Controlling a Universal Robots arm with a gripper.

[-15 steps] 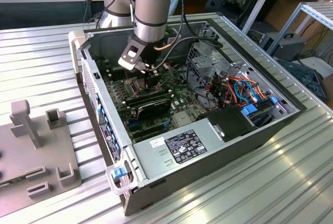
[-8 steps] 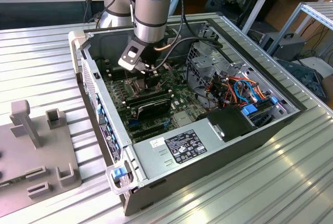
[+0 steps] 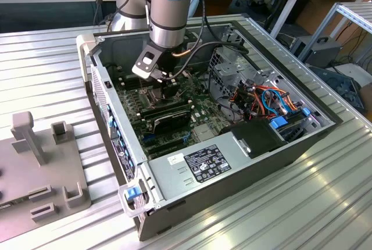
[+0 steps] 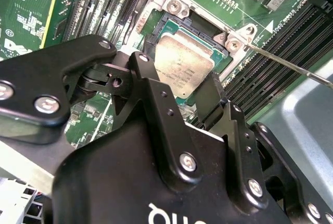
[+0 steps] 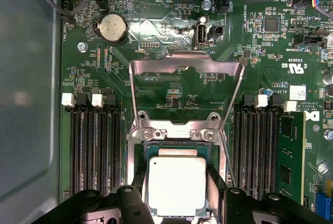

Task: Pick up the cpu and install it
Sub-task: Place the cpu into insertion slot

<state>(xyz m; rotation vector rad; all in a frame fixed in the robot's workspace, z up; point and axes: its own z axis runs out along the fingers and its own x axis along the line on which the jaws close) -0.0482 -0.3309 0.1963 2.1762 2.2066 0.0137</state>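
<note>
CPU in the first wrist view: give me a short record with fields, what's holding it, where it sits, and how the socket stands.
cpu: silver square chip, directly over the socket
pincer: closed on the cpu, a black finger against each of two opposite edges
seated or not: cannot tell
load plate: swung up, socket uncovered
motherboard: green, inside the case
memory slots: long black rows on both sides of the socket
</note>
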